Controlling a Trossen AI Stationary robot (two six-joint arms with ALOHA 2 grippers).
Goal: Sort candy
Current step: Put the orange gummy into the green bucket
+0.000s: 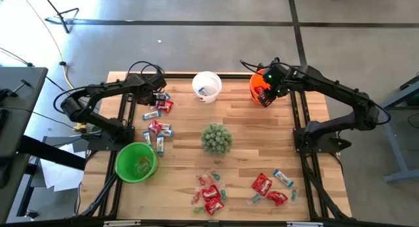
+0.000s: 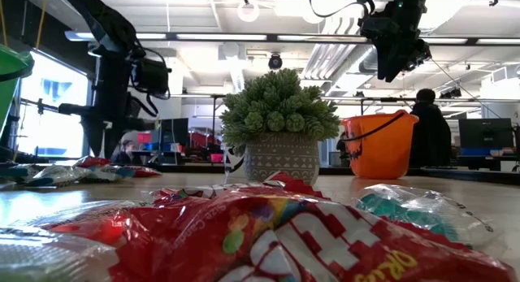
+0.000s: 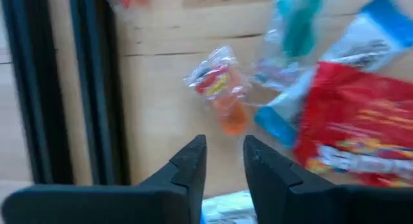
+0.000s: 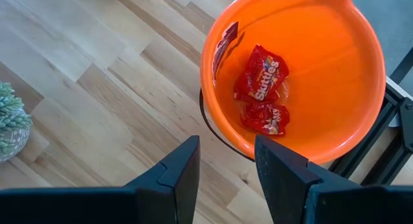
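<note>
High view: the left gripper (image 1: 159, 96) is seen over the far left part of the wooden table (image 1: 242, 148), just above a cluster of candy (image 1: 158, 127) made up of red packets and blue-and-white wrappers. In the left wrist view its fingers (image 3: 191, 167) are parted by a narrow gap with nothing between them; a small clear-wrapped sweet (image 3: 218, 88) lies just ahead of the fingertips, and a red packet (image 3: 361, 130) lies beyond it to one side. The green bucket (image 1: 136, 162) stands nearer the front edge than this gripper, with small pieces visible inside.

The right gripper (image 1: 267, 93) is held above the rim of the orange bucket (image 1: 256, 83). Its fingers (image 4: 182, 166) are seen apart and empty in the right wrist view, and three red packets (image 4: 261, 74) lie in the bucket just ahead of them.

Well away from both grippers, more candy (image 1: 211, 194) is scattered along the front of the table. The white bucket (image 1: 207, 86) stands between the two grippers, with the potted plant (image 1: 216, 138) in front of it.
</note>
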